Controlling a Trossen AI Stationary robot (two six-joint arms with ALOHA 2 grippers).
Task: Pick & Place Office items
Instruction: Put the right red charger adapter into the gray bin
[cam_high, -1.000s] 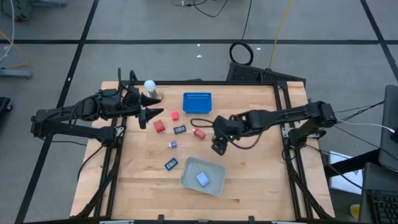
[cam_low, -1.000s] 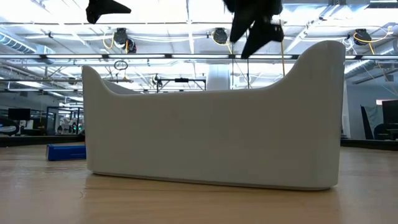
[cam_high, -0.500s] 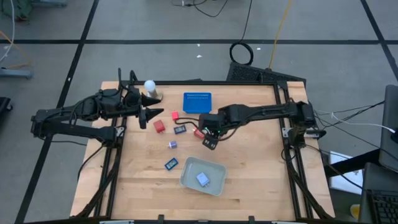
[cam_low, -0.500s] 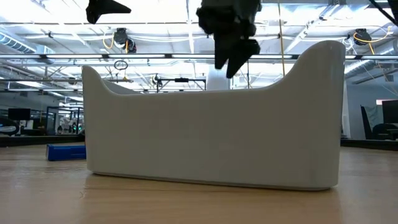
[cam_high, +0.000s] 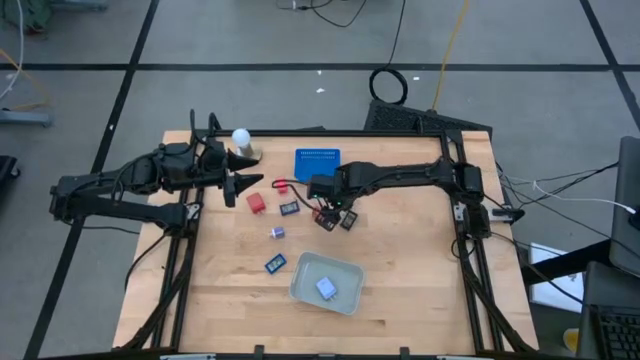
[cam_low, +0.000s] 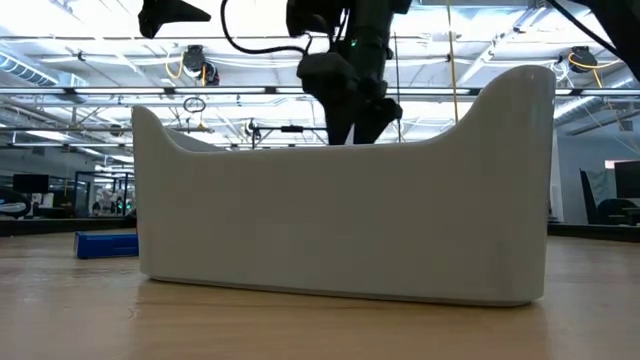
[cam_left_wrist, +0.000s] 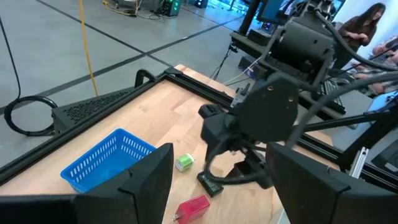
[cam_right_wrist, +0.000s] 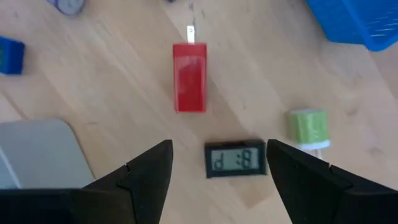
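Observation:
The office items lie loose on the wooden table: a red block (cam_high: 256, 203), a small red piece (cam_high: 281, 185), a black piece (cam_high: 289, 208), a purple one (cam_high: 278, 232) and a blue one (cam_high: 275, 263). Another blue piece (cam_high: 326, 288) lies in the white tray (cam_high: 304, 272). My right gripper (cam_high: 336, 220) hangs open, pointing down. Below it lie a black display piece (cam_right_wrist: 236, 159), a red piece (cam_right_wrist: 189, 78) and a green piece (cam_right_wrist: 306, 127). My left gripper (cam_high: 245, 172) waits open at the far left, beside the white ball (cam_high: 241, 140).
A blue perforated basket (cam_high: 317, 165) stands at the far middle, just beyond my right arm. In the low view the white tray (cam_low: 340, 200) blocks most of the table. Bare wood lies along the right side and the near edge.
My right gripper has moved toward the table's left and far edges and come down, tipping more steeply downward. It now hangs over the red, black and green pieces near the basket. Its fingers have stayed apart.

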